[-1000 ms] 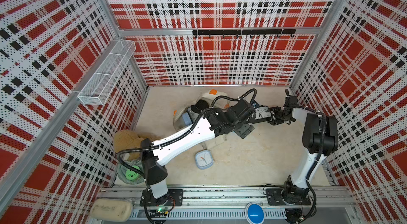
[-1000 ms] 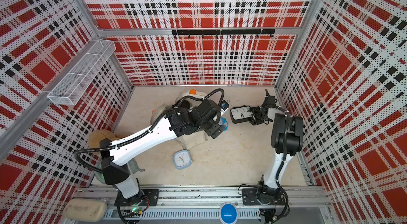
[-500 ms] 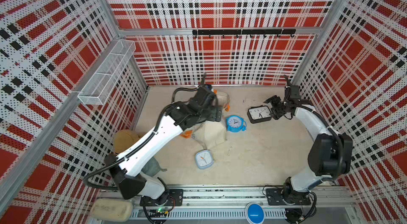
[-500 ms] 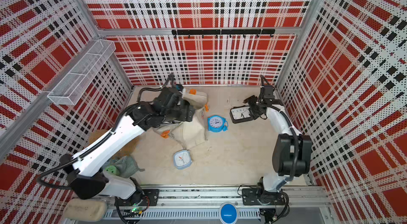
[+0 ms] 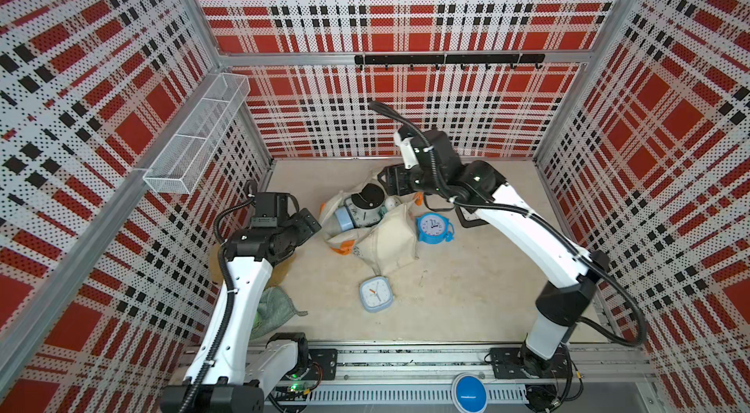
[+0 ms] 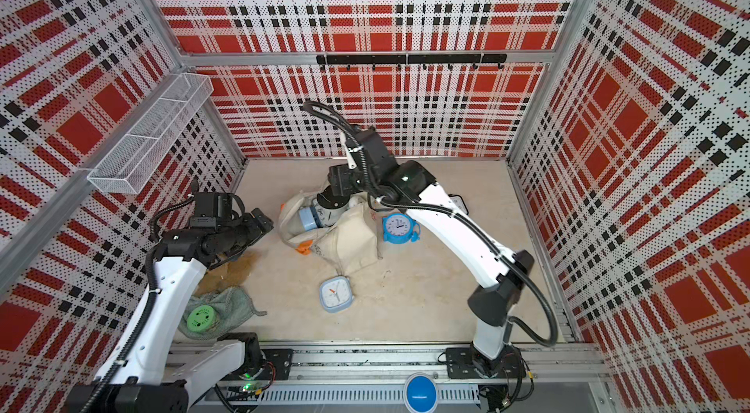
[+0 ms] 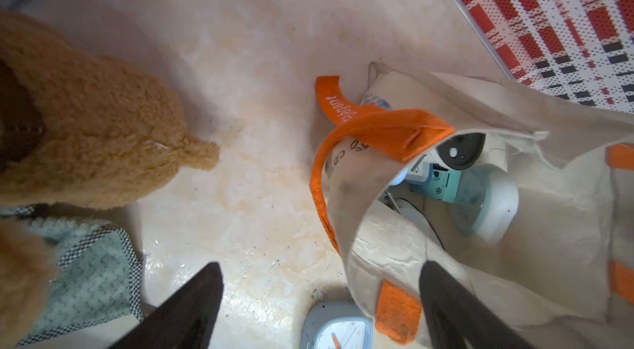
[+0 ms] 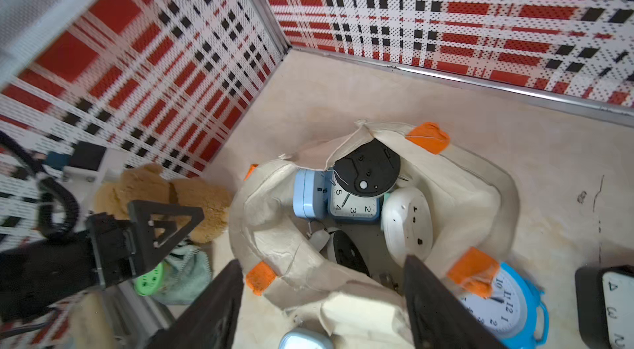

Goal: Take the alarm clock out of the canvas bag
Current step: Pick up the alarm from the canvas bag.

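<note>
Right claw is hovering open, empty, over the mouth of the cream orange-handled canvas bag; left claw is hanging open, empty, beside it.

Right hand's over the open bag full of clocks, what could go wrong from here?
1. The clocks are jammed together in the cream canvas bag: the black round clock lies on a pale blue square one, so the open right hand may drag a neighbour or pinch canvas.
2. The open left hand holds nothing, so the soft bag could lift too, bumping the round blue clock beside it.
</note>
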### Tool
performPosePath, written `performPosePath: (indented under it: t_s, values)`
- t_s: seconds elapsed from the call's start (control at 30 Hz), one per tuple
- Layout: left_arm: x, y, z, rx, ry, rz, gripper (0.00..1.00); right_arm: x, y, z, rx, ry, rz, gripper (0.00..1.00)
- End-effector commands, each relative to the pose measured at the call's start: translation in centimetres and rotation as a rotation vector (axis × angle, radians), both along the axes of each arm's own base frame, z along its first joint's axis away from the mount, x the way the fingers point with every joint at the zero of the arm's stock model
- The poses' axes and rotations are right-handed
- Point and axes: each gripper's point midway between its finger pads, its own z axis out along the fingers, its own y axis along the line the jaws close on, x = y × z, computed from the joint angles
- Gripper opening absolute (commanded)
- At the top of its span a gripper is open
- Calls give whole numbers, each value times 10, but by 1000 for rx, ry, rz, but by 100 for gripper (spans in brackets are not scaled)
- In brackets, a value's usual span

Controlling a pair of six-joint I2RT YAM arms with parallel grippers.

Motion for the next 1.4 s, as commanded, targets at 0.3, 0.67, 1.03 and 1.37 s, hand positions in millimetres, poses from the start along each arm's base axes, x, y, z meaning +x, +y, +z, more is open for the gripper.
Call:
performPosePath:
  t_s: [0.3,0.67,1.03,1.37]
  values:
    - [15,-7,-15,-125,-50,-19,92,-21,102,-143,-301,83,203,77]
    - [9,-18,-16,-90,-58,-65,92,7,124,-200,-306,123,148,83]
    - [9,-22,-19,-54,-53,-96,92,36,130,-229,-259,139,52,81]
    - [10,-23,-23,-52,-50,-105,92,53,132,-254,-242,155,-13,70]
